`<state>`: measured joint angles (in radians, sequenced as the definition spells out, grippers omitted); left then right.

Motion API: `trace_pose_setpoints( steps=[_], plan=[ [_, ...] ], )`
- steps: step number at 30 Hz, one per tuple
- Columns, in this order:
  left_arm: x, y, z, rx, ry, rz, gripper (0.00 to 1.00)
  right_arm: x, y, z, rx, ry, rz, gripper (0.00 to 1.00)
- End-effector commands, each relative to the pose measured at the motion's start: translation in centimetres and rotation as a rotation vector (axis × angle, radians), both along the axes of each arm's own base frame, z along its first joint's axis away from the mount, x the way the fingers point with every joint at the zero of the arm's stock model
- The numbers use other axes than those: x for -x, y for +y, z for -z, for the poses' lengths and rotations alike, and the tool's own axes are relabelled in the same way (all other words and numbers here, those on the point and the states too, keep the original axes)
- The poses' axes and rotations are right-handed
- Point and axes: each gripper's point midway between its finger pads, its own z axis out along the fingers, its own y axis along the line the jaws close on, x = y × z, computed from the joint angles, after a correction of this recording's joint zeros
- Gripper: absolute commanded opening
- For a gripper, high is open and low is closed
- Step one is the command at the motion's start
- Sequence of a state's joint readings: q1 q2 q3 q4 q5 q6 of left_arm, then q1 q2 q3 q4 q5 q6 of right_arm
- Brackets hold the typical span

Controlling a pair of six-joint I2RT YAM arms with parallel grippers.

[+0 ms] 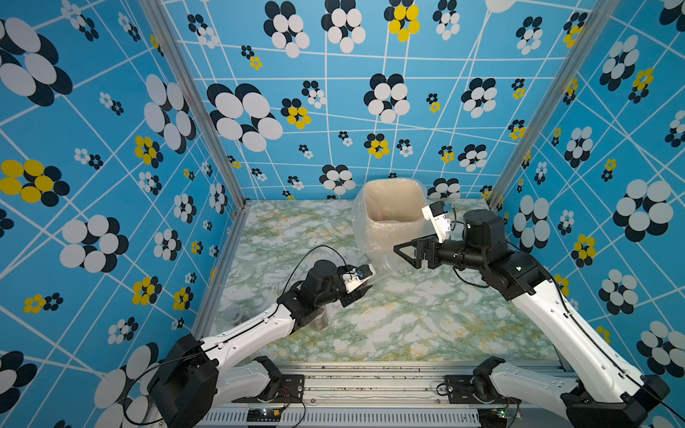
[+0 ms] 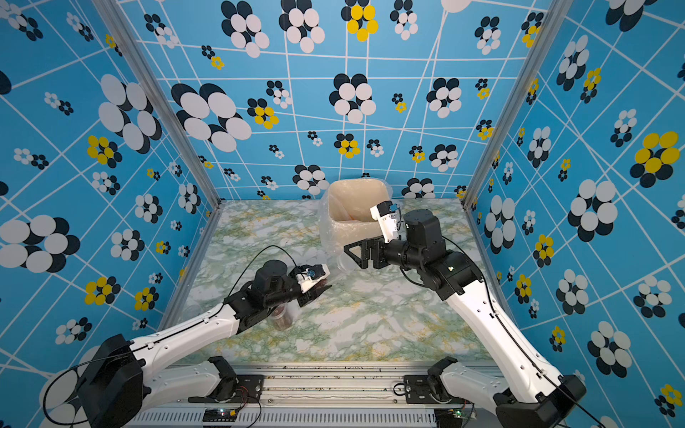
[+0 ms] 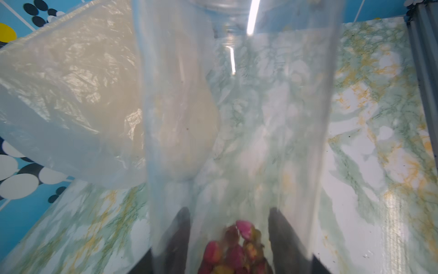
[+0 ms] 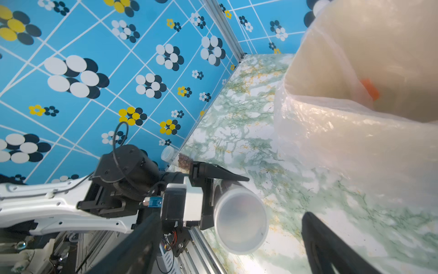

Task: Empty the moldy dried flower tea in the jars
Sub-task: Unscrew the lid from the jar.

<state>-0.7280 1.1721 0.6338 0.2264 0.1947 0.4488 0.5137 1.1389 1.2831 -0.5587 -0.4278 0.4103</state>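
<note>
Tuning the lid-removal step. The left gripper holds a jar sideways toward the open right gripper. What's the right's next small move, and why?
Probably ease the right gripper forward and close it on the near end of the jar. Its jaws stand open either side of that end, which looks capped. The left gripper clamps the body, dried flower tea inside.

- Walls (image 1: 333,92) were blue, crossed by white lines, strewn with flowers of white, black and yellow ovals.
- Table (image 1: 407,318) was white marble print with green veins and yellow flecks.
- Bin (image 1: 389,196), at 12 o'clock on the table, was beige under a clear, glossy liner (image 1: 361,229); an orange scrap (image 4: 369,89) showed inside.
- Jar (image 3: 237,118) was clear; its tea (image 3: 234,249) was pink, dark red and dull yellow.
- Arms (image 1: 252,329) had white shells and black joints.
</note>
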Motion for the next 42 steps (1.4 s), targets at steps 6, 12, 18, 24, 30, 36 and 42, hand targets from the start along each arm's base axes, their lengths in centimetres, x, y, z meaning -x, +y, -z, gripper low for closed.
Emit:
trace_pose_setpoints(
  steps=[6,12,18,24,30,36,42],
  plan=[
    [-1.9,1.2,-0.4,-0.120,-0.176,-0.122,0.03,0.5,-0.4,4.5,0.011,0.271,0.093,0.97],
    [-1.9,0.9,0.0,-0.160,-0.202,-0.123,0.02,0.5,-0.1,5.6,0.025,0.309,0.081,0.97],
    [-1.7,0.8,0.1,-0.173,-0.209,-0.119,0.03,0.6,0.4,5.0,-0.003,0.278,0.048,0.96],
    [-1.7,0.7,0.5,-0.192,-0.212,-0.122,0.02,0.5,-0.3,4.4,-0.013,0.227,0.076,0.95],
    [-1.6,0.6,0.4,-0.201,-0.226,-0.121,0.03,0.1,0.1,5.6,0.030,0.315,0.079,0.92],
    [-1.6,0.7,0.3,-0.197,-0.230,-0.126,0.03,0.4,1.0,6.2,0.001,0.374,0.044,0.86],
    [-1.6,0.5,0.2,-0.181,-0.228,-0.126,0.02,0.9,1.6,7.7,0.003,0.422,0.015,0.81]
  ],
)
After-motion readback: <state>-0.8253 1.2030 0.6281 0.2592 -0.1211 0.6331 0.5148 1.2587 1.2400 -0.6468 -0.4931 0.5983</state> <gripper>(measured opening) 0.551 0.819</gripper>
